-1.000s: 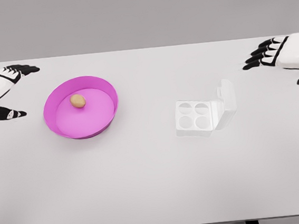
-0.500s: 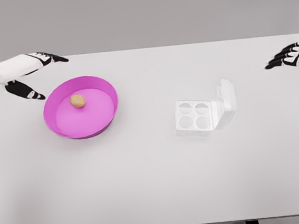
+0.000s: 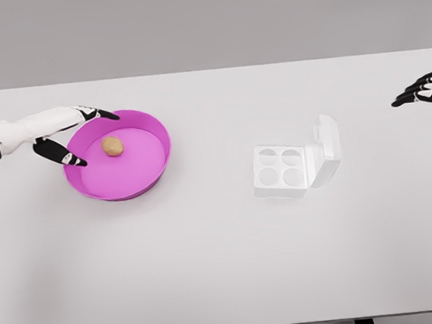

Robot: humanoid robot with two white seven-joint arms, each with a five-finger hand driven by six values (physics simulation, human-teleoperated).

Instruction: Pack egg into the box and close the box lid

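A small brown egg (image 3: 112, 146) lies in a magenta bowl (image 3: 152, 168) on the left of the white table. My left hand (image 3: 83, 136) hovers over the bowl's left rim, fingers spread and holding nothing, just left of the egg. A white egg box (image 3: 282, 168) with four round cups sits right of centre, and its lid (image 3: 326, 150) stands open on the right side. My right hand (image 3: 425, 88) shows at the far right edge, fingers extended and holding nothing, well away from the box.
The table's (image 3: 225, 253) far edge runs along the top, against a grey wall. Its near edge runs along the bottom of the view.
My left hand has moved right and down, from the table's left edge to the bowl's rim beside the egg. My right hand has drawn back toward the right edge.
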